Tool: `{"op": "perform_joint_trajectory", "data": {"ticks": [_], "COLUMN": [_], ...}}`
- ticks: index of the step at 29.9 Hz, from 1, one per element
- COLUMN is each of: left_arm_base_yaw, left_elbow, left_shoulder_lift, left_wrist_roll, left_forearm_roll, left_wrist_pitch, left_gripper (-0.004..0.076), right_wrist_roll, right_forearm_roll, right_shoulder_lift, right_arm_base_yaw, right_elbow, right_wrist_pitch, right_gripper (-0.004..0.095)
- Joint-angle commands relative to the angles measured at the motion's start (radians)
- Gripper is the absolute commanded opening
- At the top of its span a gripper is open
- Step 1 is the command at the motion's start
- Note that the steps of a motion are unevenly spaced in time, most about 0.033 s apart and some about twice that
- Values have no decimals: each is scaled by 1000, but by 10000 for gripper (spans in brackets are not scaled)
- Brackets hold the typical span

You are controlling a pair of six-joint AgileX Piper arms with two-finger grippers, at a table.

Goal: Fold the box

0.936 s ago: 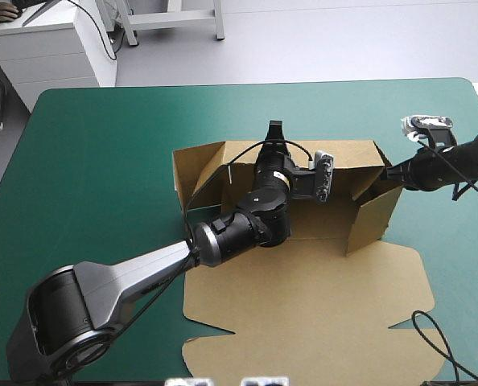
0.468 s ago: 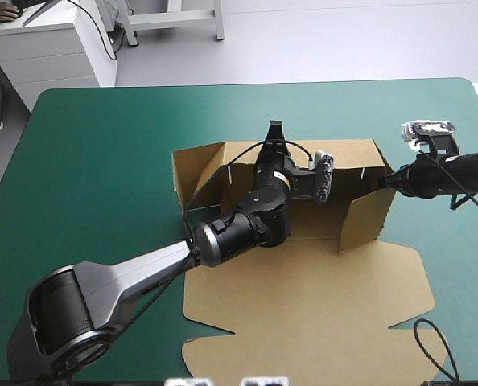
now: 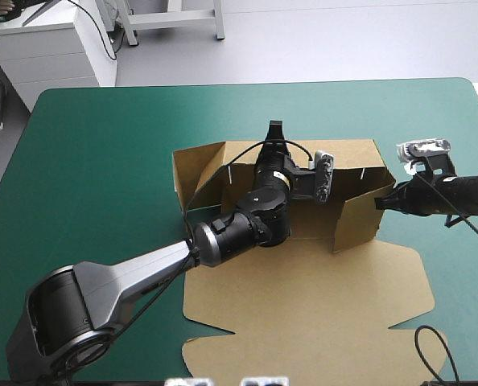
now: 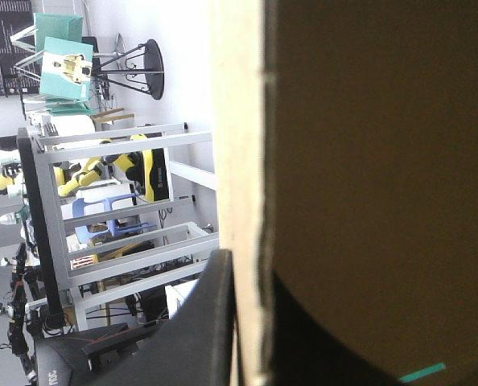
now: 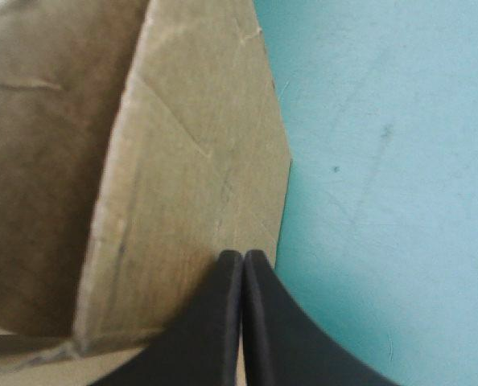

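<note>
The brown box (image 3: 303, 297) lies mid-table with its lid flat toward the near edge and its far wall (image 3: 348, 153) and left wall raised. My left gripper (image 3: 273, 129) reaches through the box to the far wall's top edge. In the left wrist view it (image 4: 247, 281) is shut on that board, one black finger on each face. My right gripper (image 3: 380, 203) is shut, its tip pressed on the outer face of the upright right flap (image 3: 356, 221). In the right wrist view the joined fingers (image 5: 243, 256) touch the flap (image 5: 191, 161) close to its outer edge.
Teal-green cover (image 3: 102, 161) shows on all sides of the box and beside the flap (image 5: 384, 161). A white cabinet (image 3: 54, 44) stands beyond the table's far left corner. The left arm's forearm (image 3: 239, 229) hangs above the table at the box's left side.
My right gripper has moved mainly toward the near edge, swinging the right flap inward over the box floor. The left arm and the far wall have stayed still.
</note>
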Motion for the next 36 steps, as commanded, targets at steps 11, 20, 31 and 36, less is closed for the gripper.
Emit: {"op": "perform_joint_trajectory", "data": {"ticks": [11,20,31,36], "left_arm_base_yaw": [-6,-6,-6,-6], "left_elbow": [-18,-18,-18,-18], "left_shoulder_lift": [-48,-48,-48,-24], "left_wrist_roll": [-6,-6,-6,-6], "left_forearm_roll": [-30,-30,-30,-24], "left_wrist_pitch": [8,8,8,12], "left_gripper": [-8,-8,-8,-8], "right_wrist_roll": [-73,-271,-418,-420], "right_forearm_roll": [-57,-31,92,78], "right_shoulder_lift": [-38,-38,-38,-38], "right_arm_base_yaw": [-2,-2,-2,-2], "right_elbow": [-26,-26,-26,-26], "right_wrist_pitch": [108,111,97,97], "right_gripper": [292,343,343,343]}}
